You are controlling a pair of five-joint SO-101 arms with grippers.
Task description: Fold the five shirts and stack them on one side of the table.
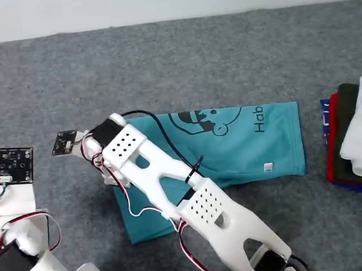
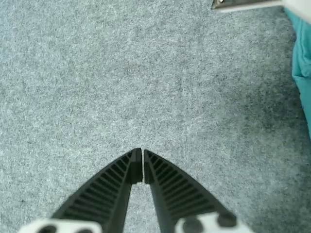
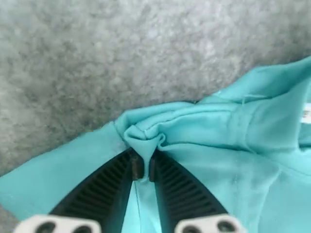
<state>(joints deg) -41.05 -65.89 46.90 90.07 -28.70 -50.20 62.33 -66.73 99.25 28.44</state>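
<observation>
- The teal shirt (image 1: 247, 144) lies flat mid-table, its long axis running left to right; its lower left part is already doubled over.
- The right gripper (image 3: 142, 167) is clamped on a bunched pinch of the teal shirt's left edge, so nearly all the cloth lies to its right, towards the stack (image 1: 355, 138).
- The next fold likely turns on this: the held edge would have to travel right, along the long axis.
- The left gripper (image 2: 143, 165) is closed on nothing, over bare table (image 1: 192, 62) just left of the shirt. It is near that left edge but has no cloth.
- There are no containers. The stack at the right edge shows four folded layers: white on top, then dark green, red and blue.
</observation>
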